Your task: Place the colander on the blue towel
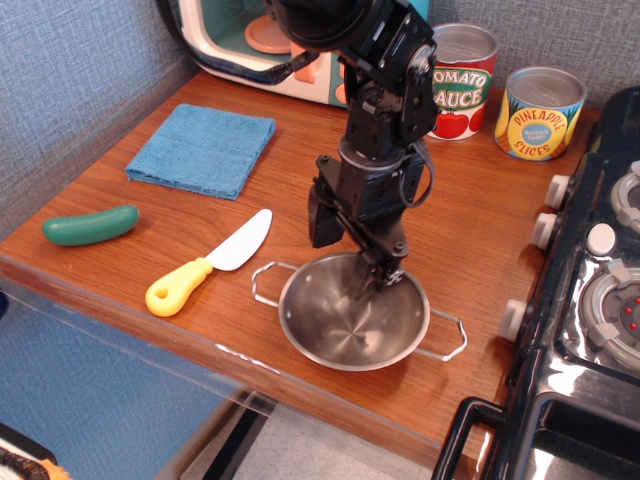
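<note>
The colander, a shiny steel bowl with two wire loop handles, sits on the wooden counter near its front edge. The blue towel lies flat at the back left, well apart from the colander. My gripper is lowered onto the colander's far rim. One finger reaches inside the bowl and the other is outside, just above the rim. The jaws stand apart, with the rim between them.
A yellow-handled toy knife lies left of the colander and a green cucumber further left. A toy microwave, a tomato sauce can and a pineapple can stand at the back. A black stove is on the right.
</note>
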`<state>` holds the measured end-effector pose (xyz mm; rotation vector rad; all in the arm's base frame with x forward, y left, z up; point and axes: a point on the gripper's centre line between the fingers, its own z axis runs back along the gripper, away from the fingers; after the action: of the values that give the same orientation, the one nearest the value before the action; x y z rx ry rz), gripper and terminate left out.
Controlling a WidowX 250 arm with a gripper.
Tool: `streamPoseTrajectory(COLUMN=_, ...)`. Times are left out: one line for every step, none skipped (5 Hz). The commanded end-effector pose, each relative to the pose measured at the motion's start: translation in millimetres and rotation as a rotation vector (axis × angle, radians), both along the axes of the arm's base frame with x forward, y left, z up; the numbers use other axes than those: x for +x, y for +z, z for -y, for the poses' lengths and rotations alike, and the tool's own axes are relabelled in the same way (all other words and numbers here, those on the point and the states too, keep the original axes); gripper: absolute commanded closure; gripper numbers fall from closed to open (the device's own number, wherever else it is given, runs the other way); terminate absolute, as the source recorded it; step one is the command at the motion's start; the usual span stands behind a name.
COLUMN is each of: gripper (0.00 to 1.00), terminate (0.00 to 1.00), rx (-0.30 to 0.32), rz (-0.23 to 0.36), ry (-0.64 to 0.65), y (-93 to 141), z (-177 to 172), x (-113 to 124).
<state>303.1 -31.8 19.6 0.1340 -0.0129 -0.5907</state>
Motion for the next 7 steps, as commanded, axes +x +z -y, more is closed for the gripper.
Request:
streamPoseTrajectory(gripper=1.00, terminate=0.00, rx=-0.007, rz=-0.003, ry=0.040, y=-8.3, z=-10.4, x=-17.1)
streamPoseTrajectory(gripper=1.00, terminate=0.00, rx=-0.017, rz=0.016, ry=0.061, y=-7.1, z=-12.6, x=-18.1)
streamPoseTrajectory(gripper=1.00, terminate=0.00, rx=-0.026, rz=0.024, ry=0.075, y=-7.0, z=-14.0, x=-20.1)
streamPoseTrajectory(gripper=1.00, terminate=0.00, rx=-0.052, rz=0.056, ry=0.103, y=4.5, z=-14.8, x=-24.3)
streamPoseTrajectory(gripper=1.00, terminate=0.00, rx=-0.100, rz=0.095, ry=0.145, y=26.4, z=-18.1, x=-29.0)
streamPoseTrajectory(gripper=1.00, terminate=0.00, rx=-0.156, rz=0.114, ry=0.206, y=45.2, z=-23.8, x=-30.4)
streamPoseTrajectory(gripper=1.00, terminate=0.00, rx=-0.162, rz=0.127, ry=0.232, y=56.9, z=-28.3, x=-30.9)
